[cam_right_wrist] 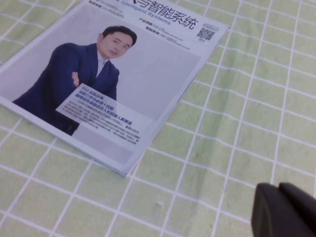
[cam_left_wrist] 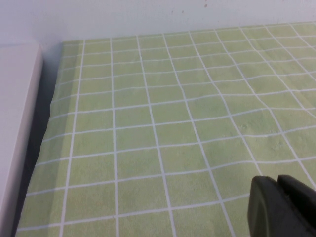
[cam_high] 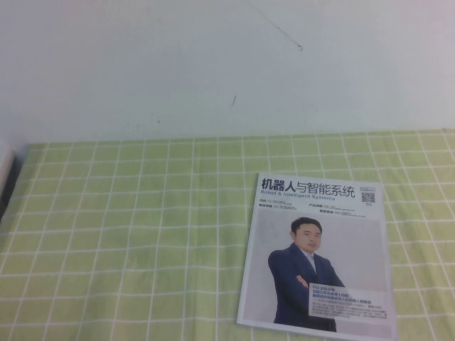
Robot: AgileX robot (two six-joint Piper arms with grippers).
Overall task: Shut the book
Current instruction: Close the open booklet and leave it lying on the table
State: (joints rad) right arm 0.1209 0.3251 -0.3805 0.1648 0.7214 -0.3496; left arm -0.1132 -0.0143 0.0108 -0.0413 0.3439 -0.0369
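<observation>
A magazine point(cam_high: 318, 256) lies flat and closed on the green checked cloth at the front right of the table, its cover up with a man in a dark suit. It also fills the upper part of the right wrist view, magazine point(cam_right_wrist: 103, 74). My right gripper point(cam_right_wrist: 279, 190) hovers above bare cloth beside the magazine's lower corner, fingers together with nothing between them. Far from the magazine, my left gripper point(cam_left_wrist: 277, 181) is over the left part of the cloth, fingers pressed together and empty. Neither arm shows in the high view.
The green checked cloth point(cam_high: 128, 227) covers the table up to a white back wall point(cam_high: 213, 64). A white slab point(cam_left_wrist: 15, 128) borders the cloth's left edge, seen as a pale object point(cam_high: 6, 167) at the far left.
</observation>
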